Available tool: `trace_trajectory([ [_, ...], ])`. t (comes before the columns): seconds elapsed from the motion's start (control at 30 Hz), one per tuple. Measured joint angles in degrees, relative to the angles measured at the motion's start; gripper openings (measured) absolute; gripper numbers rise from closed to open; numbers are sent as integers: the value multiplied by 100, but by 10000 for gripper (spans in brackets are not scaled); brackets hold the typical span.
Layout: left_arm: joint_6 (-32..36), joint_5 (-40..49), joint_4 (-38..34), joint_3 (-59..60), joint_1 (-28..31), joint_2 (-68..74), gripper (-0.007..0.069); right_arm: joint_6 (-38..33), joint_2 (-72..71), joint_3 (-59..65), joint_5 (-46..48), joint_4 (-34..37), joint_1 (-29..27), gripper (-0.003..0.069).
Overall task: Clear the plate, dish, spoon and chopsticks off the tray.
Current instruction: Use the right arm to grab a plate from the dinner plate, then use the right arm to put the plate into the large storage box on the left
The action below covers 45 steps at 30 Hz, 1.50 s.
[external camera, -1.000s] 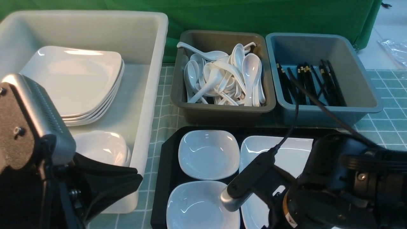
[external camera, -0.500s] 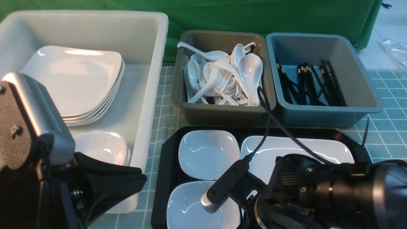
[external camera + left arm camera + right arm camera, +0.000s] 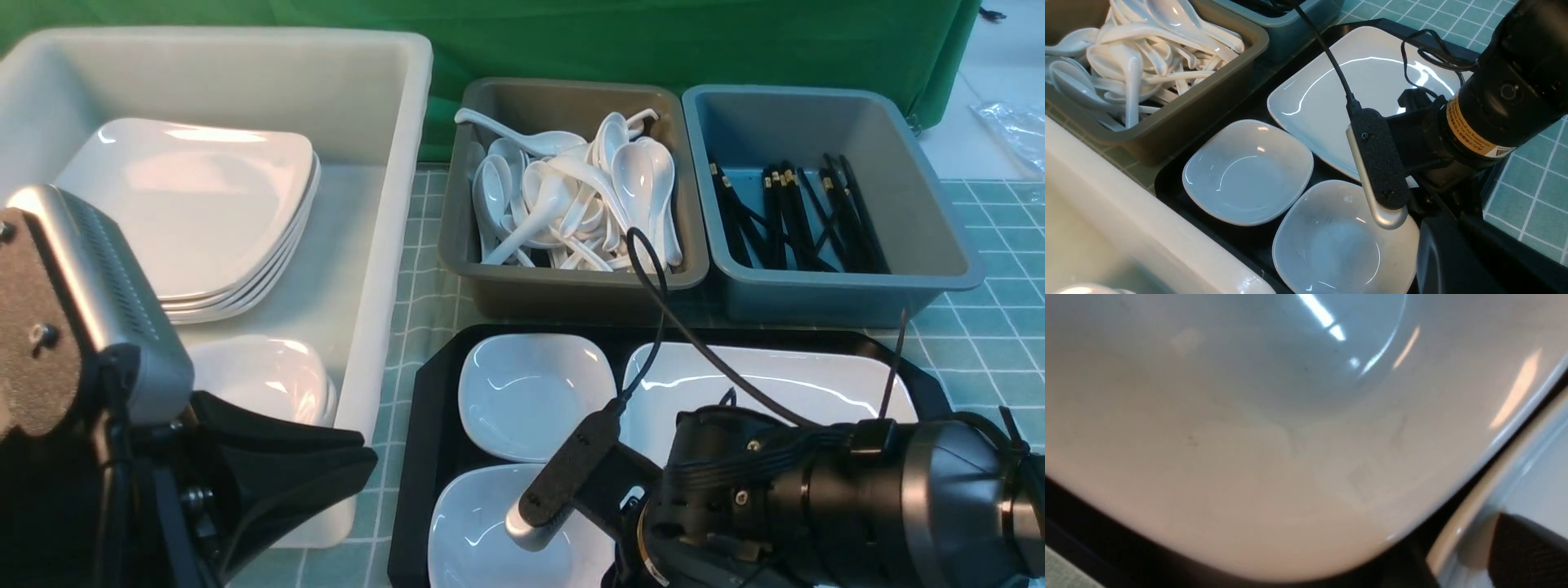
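Note:
The black tray (image 3: 431, 408) carries the large white plate (image 3: 775, 384) on its right and two small white dishes, one far (image 3: 535, 396) and one near (image 3: 482, 531). My right arm (image 3: 816, 498) lies low over the plate's near part and hides its own gripper. The right wrist view is filled by the near dish (image 3: 1290, 437). One dark finger pad (image 3: 1531, 555) sits on the plate (image 3: 1543, 473) just inside its rim, and the other finger shows just outside it. My left gripper (image 3: 326, 465) hangs shut and empty left of the tray. No spoon or chopsticks show on the tray.
A white tub (image 3: 384, 245) on the left holds stacked plates (image 3: 188, 212) and small bowls (image 3: 261, 376). Behind the tray, a brown bin (image 3: 571, 286) holds several white spoons and a blue-grey bin (image 3: 841, 294) several black chopsticks. A cable loops up from the right wrist.
My right arm has swung left and sunk lower over the tray, uncovering the plate's far right corner. The left arm has stayed still.

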Motion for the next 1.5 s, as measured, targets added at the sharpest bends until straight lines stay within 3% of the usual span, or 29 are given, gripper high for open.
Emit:
trace_trajectory([
  [0.1,5,11,0,0,0,-64,32,-5,-113,20,133,-13,81,307],
  [0.43,94,22,7,0,0,-599,32,-36,-1941,-637,2108,-196,454,72],
  [0.8,-188,9,499,-6,0,-688,32,-883,-2187,-2205,3219,-166,455,63],
  [0.93,-1401,346,1769,-293,0,-965,32,-1973,-2091,-3269,3080,-148,455,63],
  [1.03,-2552,878,2898,-573,0,-1289,32,-3012,-1848,-3986,2466,-154,460,63],
  [1.1,-2875,1190,3346,-671,0,-1405,32,-3420,-1698,-4240,2132,-158,460,63],
  [1.13,-3319,1682,3859,-773,0,-1650,32,-4005,-1446,-4585,1661,-135,460,63],
  [1.17,-3356,1733,3905,-781,0,-1651,32,-4073,-1373,-4621,1542,-130,460,63],
  [1.3,-3837,2545,4344,-853,0,-2293,32,-5580,-406,-5326,440,344,460,63],
  [1.33,-3883,2571,4344,-855,0,-2293,32,-5580,-350,-5363,397,373,460,63],
  [1.5,-4293,3128,4387,-865,0,-3066,32,-7070,1222,-6513,-219,1109,453,63],
])
